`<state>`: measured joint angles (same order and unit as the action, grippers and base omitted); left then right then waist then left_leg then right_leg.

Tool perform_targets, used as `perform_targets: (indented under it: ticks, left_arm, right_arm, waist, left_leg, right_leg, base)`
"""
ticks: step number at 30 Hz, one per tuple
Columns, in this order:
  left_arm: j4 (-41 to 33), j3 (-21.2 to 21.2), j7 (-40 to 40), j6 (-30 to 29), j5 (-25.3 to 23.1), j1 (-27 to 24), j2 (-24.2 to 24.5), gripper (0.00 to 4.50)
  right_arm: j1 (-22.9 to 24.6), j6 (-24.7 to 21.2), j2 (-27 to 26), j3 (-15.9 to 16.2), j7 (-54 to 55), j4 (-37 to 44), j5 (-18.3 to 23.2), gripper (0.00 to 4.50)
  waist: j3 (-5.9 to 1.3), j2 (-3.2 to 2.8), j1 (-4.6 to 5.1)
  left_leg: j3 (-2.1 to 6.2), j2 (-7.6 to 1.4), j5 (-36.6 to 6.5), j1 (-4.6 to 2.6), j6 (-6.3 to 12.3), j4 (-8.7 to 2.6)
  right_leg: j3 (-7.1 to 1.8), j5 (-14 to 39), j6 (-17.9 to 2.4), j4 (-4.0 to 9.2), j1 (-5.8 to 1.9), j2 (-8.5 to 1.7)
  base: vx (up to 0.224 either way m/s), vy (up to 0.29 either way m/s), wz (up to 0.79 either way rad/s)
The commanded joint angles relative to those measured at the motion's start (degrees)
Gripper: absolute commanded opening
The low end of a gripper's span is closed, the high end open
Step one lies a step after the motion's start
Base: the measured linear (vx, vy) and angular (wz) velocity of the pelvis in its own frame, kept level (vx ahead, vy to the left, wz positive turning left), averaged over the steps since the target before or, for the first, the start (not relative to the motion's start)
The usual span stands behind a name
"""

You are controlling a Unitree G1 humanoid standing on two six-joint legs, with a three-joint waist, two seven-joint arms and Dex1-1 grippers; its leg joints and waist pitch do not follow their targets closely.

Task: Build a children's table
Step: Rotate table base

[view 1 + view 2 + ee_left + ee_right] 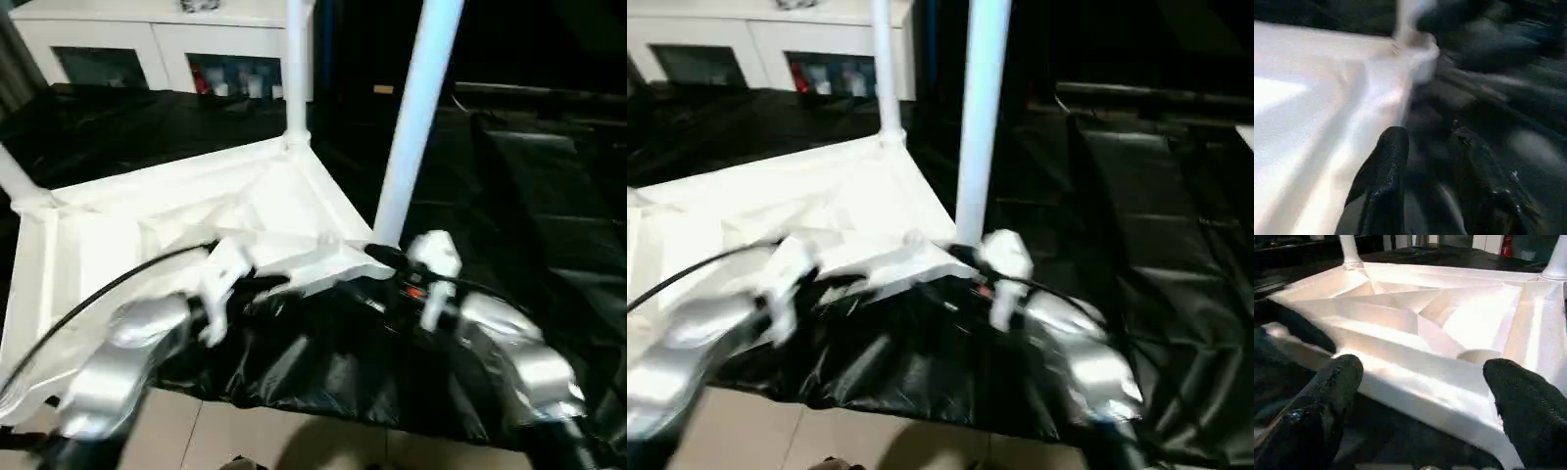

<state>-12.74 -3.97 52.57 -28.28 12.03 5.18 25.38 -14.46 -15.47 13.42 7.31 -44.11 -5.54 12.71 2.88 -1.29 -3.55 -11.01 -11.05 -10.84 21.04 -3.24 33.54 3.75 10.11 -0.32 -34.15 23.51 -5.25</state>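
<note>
**Upside-down tabletop with legs standing in its corners**

Lying ribbed side up on black plastic sheeting (509,196), the white tabletop (147,235) has legs rising from its corner sockets: one at the far corner (297,69), one at the near right corner (416,108), and one at the left edge (18,181). The sheeting is spread over the floor, whose pale tiles (245,436) show at the near edge.

The left tool (1425,147) sits just beside the tabletop's near rim, its two black fingers (1386,166) apart with nothing between them. The right tool (1422,374) is released wide, its fingers (1337,377) either side of the tabletop's near edge and not gripping it. A black cable (108,289) runs along the left forearm. A white cabinet (147,39) stands behind.
</note>
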Motion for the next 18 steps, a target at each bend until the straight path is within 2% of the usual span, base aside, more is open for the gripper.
perform_targets:
  ticks: [1, 3, 4, 5, 6, 7, 8, 9, 13, 15, 17, 18]
  left_arm:
    - [-3.58, 1.51, 0.69, -2.91, 1.70, -1.21, 1.21, 1.95]
    - [-5.97, 2.13, 1.13, -4.72, 2.53, -3.09, 2.96, 2.18]
    - [-7.03, 2.33, 1.37, -5.67, 2.77, -3.96, 3.89, 2.30]
    - [-8.06, 2.20, 1.84, -6.74, 2.57, -5.08, 5.40, 2.35]
    - [-8.84, 1.97, 1.93, -7.70, 2.28, -5.75, 6.44, 2.36]
    - [-8.84, 1.97, 1.93, -7.70, 2.28, -5.75, 6.44, 2.40]
    - [-9.34, 1.11, 1.62, -8.74, 1.80, -6.24, 7.69, 2.50]
    - [-9.34, 1.11, 1.62, -8.74, 1.80, -6.24, 7.69, 2.63]
    - [-9.90, -0.97, 0.17, -10.19, -0.27, -6.48, 9.73, 2.92]
    - [-10.06, -1.08, -0.56, -10.37, -0.69, -6.55, 10.01, 3.22]
    - [-10.06, -1.08, -0.56, -10.37, -0.69, -6.55, 10.01, 3.24]
    - [-9.61, -0.81, -2.08, -9.74, -2.36, -7.21, 10.87, 3.44]
  right_arm:
    - [-1.42, 0.57, -1.20, 0.38, 1.64, -1.94, -1.01, 4.50]
    - [-2.93, 0.91, -2.97, 0.87, 3.18, -3.73, -1.58, 4.50]
    - [-3.80, 1.33, -4.04, 1.17, 4.07, -4.70, -1.94, 4.50]
    - [-5.61, 2.49, -6.47, 1.47, 6.21, -7.09, -2.59, 4.50]
    - [-6.92, 3.20, -8.33, 1.57, 7.93, -8.93, -3.10, 4.50]
    - [-6.92, 3.20, -8.33, 1.57, 7.93, -8.93, -3.10, 4.50]
    - [-9.31, 5.27, -11.83, 1.81, 11.28, -12.71, -4.05, 4.50]
    - [-9.31, 5.27, -11.83, 1.81, 11.28, -12.71, -4.05, 4.50]
    - [-14.50, 7.56, -18.01, 0.01, 22.10, -21.88, -5.73, 4.50]
    - [-15.95, 8.59, -19.14, -0.65, 25.06, -24.65, -6.43, 4.50]
    - [-15.95, 8.59, -19.14, -0.65, 25.06, -24.65, -6.43, 4.50]
    - [-19.43, 10.76, -20.45, -2.91, 31.48, -31.08, -7.20, 4.50]
  waist:
    - [-3.02, 0.03, -0.02]
    - [-2.92, -0.15, -0.02]
    - [-2.91, -0.04, 0.00]
    - [-2.96, -0.75, 0.23]
    - [-2.92, -0.40, 0.48]
    - [-2.98, -0.47, 0.52]
    - [-2.97, -0.57, 0.57]
    - [-3.06, -0.56, 0.65]
    - [-3.22, -0.68, 0.64]
    - [-3.25, -0.58, 0.46]
    - [-3.27, -0.65, 0.44]
    - [-3.24, -0.84, 0.47]
  left_leg:
    - [0.82, -2.20, -14.58, -0.97, 0.97, -4.54]
    - [0.89, -2.11, -15.81, -0.92, 0.22, -4.78]
    - [0.91, -2.10, -15.86, -0.90, -0.19, -4.85]
    - [1.06, -2.02, -16.55, -0.78, -0.72, -4.89]
    - [1.04, -1.87, -17.06, -0.70, -1.01, -4.99]
    - [1.09, -1.90, -17.12, -0.85, -1.29, -4.95]
    - [1.04, -1.89, -17.12, -1.00, -1.55, -4.95]
    - [1.07, -1.90, -16.92, -0.96, -1.80, -4.92]
    - [0.98, -1.77, -15.14, -1.07, -2.24, -4.78]
    - [0.88, -1.66, -14.69, -1.13, -2.43, -4.74]
    - [0.89, -1.63, -14.97, -1.13, -2.71, -4.74]
    - [0.97, -1.62, -14.97, -1.08, -2.90, -4.77]
  right_leg:
    - [-2.50, 16.42, -10.61, 3.94, -1.87, -2.32]
    - [-2.51, 16.59, -10.40, 3.98, -1.98, -2.20]
    - [-2.56, 16.03, -10.16, 3.93, -1.97, -2.17]
    - [-2.56, 15.75, -10.45, 3.66, -1.88, -2.30]
    - [-2.51, 16.35, -9.85, 3.82, -2.11, -2.22]
    - [-2.55, 16.15, -9.84, 3.72, -2.02, -2.23]
    - [-2.63, 15.47, -10.02, 3.74, -1.90, -2.19]
    - [-2.66, 14.87, -10.32, 3.59, -1.94, -2.28]
    - [-2.71, 11.50, -11.00, 3.12, -2.08, -2.15]
    - [-2.66, 10.28, -11.03, 2.97, -2.17, -1.99]
    - [-2.68, 10.31, -10.86, 2.91, -2.22, -2.03]
    - [-2.71, 10.23, -10.76, 2.85, -2.19, -2.09]
  base:
    - [0.000, 0.000, 0.00]
    - [0.000, 0.000, 0.00]
    - [0.000, 0.000, 0.00]
    - [0.000, 0.000, 0.00]
    - [0.000, 0.000, 0.00]
    - [0.000, 0.000, 0.00]
    - [0.000, 0.000, 0.00]
    - [0.000, 0.000, 0.00]
    - [0.000, 0.000, 0.00]
    - [0.000, 0.000, 0.00]
    - [0.000, 0.000, 0.00]
    - [0.000, 0.000, 0.00]
